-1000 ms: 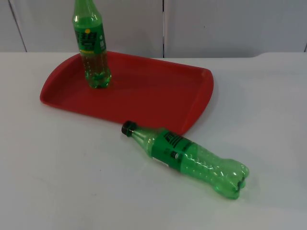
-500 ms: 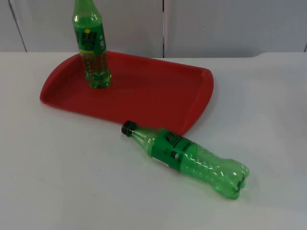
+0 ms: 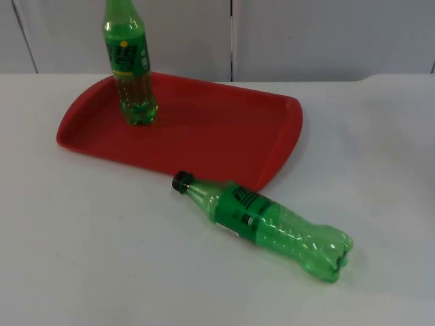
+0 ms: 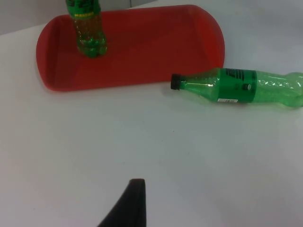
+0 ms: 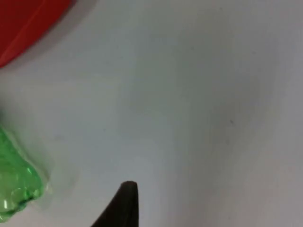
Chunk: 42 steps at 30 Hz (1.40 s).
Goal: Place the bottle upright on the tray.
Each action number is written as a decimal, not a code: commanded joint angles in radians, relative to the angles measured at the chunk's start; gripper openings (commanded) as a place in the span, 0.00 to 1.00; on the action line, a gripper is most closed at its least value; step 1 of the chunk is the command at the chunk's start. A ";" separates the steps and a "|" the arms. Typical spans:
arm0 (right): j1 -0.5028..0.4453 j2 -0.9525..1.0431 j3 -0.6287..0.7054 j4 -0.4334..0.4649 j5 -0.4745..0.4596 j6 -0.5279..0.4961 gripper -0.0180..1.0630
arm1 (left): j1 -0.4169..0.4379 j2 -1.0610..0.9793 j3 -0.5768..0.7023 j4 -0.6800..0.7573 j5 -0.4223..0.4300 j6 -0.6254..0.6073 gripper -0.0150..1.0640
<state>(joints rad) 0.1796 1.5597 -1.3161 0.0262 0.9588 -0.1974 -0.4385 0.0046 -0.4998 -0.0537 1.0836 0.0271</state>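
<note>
A green plastic bottle (image 3: 265, 224) with a black cap lies on its side on the white table, just in front of the red tray (image 3: 217, 129), with its cap pointing toward the tray's front rim. A second green bottle (image 3: 132, 75) stands upright in the tray's far left corner. In the left wrist view the lying bottle (image 4: 236, 86) and the tray (image 4: 156, 47) are some way ahead of my left gripper (image 4: 132, 203), which is over bare table. My right gripper (image 5: 120, 203) hovers high above the table, well away from the lying bottle (image 5: 14, 189).
White table surrounds the tray on the near, left and right sides. The grey partition wall (image 3: 306, 34) stands right behind the tray. A corner of the tray (image 5: 23, 23) appears in the right wrist view.
</note>
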 commanded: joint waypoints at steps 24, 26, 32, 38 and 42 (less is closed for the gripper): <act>0.484 0.596 -0.606 -0.018 0.210 -0.084 0.99 | -0.002 -0.005 0.006 -0.009 -0.008 0.001 0.99; 0.499 0.613 -0.615 -0.026 0.210 -0.088 0.99 | -0.002 -0.005 0.006 -0.009 -0.008 0.001 0.99; 0.566 0.691 -0.620 -0.026 0.200 -0.113 0.99 | -0.002 -0.005 0.006 -0.009 -0.008 0.001 0.99; 0.577 0.741 -0.618 -0.026 0.157 -0.059 0.99 | -0.002 -0.005 0.006 -0.009 -0.008 0.001 0.99; 0.577 0.758 -0.616 -0.026 0.134 -0.050 0.97 | -0.002 -0.005 0.006 -0.009 -0.008 0.001 0.99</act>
<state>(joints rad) 0.7504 2.3172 -1.9305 0.0000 1.1074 -0.2534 -0.4385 0.0046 -0.4998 -0.0537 1.0836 0.0271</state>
